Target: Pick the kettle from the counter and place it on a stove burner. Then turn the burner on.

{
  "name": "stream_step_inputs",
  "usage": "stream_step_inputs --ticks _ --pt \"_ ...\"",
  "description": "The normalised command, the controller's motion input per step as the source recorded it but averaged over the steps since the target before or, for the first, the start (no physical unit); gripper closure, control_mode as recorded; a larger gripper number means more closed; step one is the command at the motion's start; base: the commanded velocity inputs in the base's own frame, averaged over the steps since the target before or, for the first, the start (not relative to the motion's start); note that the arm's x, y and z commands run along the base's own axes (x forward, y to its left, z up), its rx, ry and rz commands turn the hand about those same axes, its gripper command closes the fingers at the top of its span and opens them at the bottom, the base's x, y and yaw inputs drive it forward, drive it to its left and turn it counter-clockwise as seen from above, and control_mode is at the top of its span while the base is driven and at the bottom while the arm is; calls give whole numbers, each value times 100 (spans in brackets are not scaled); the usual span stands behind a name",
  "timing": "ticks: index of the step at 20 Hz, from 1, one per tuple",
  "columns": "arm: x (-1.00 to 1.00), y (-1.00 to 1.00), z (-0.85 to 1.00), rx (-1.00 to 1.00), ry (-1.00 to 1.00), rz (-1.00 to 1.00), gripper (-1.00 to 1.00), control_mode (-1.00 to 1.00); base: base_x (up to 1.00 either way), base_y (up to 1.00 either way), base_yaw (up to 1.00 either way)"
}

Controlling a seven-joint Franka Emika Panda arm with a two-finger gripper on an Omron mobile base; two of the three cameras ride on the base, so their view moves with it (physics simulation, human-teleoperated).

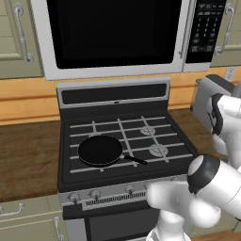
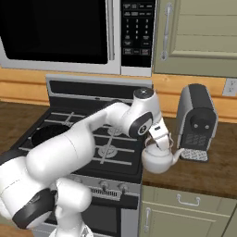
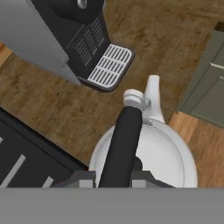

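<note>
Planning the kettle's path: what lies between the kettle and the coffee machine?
Only bare counter between kettle and coffee machine, seen in the hand view.

Glossy white rounded arm [image 2: 69, 148] segments meet at dark grey joint bands; behind the fingers [image 3: 83, 178], the hand is white.

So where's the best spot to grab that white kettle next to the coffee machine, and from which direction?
Take the kettle by its dark looped handle, coming straight down from above. The handle arches upright over the lid, so fingers can close across the bar from its two sides, while the round body looks too wide and smooth. The tool is already placed that way, straddling the handle; coffee machine stays clear alongside.
</note>
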Motion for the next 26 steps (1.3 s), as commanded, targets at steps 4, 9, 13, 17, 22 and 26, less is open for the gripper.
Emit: stream_step_inputs --ticks 4,9,13,17,22,26 --pt "0 58 29 0 -5 5 100 -100 0 0 0" --pt "0 60 35 0 -5 5 100 -100 0 0 0" --pt "0 61 32 0 -1 5 100 -100 0 0 0" --pt "0 67 20 0 0 5 100 -100 0 0 0" --pt "0 68 10 1 0 5 100 -100 0 0 0" --pt "0 63 0 2 0 5 100 -100 0 0 0"
